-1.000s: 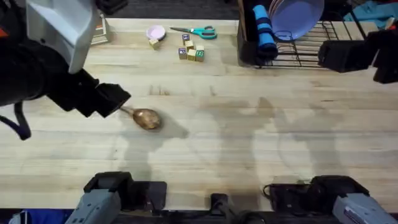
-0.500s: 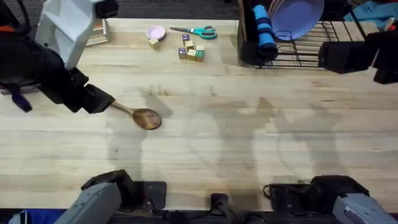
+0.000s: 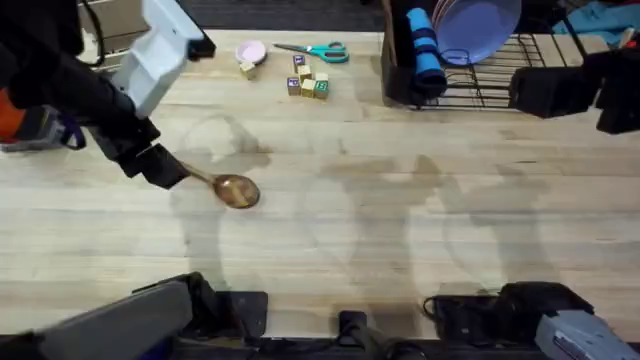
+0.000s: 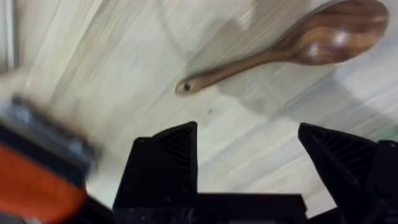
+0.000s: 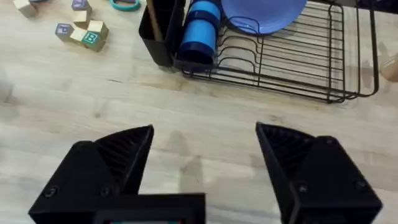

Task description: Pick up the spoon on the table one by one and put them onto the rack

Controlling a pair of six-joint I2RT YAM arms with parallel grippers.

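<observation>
A brown wooden spoon (image 3: 231, 188) lies on the table (image 3: 350, 230) at the left, bowl toward the middle and handle pointing left. My left gripper (image 3: 160, 167) hovers at the handle's end. In the left wrist view the spoon (image 4: 298, 46) lies beyond the open left gripper (image 4: 249, 149), with nothing between the black fingers (image 4: 169, 152). The black wire rack (image 3: 480, 75) stands at the back right, and its solid holder (image 3: 400, 70) is at its left end. My right gripper (image 3: 545, 90) hangs open just in front of the rack (image 5: 280, 59), holding nothing.
The rack holds a blue cup (image 3: 425, 45) and a purple plate (image 3: 478, 25). Teal-handled scissors (image 3: 318, 50), a pink dish (image 3: 250, 51) and small toy blocks (image 3: 305, 82) lie at the back centre. Both arm bases (image 3: 200, 310) line the near edge.
My left arm has swung back and to the left, and its gripper slid off along the handle, so more of the handle shows. The spoon and the right arm have not moved.
</observation>
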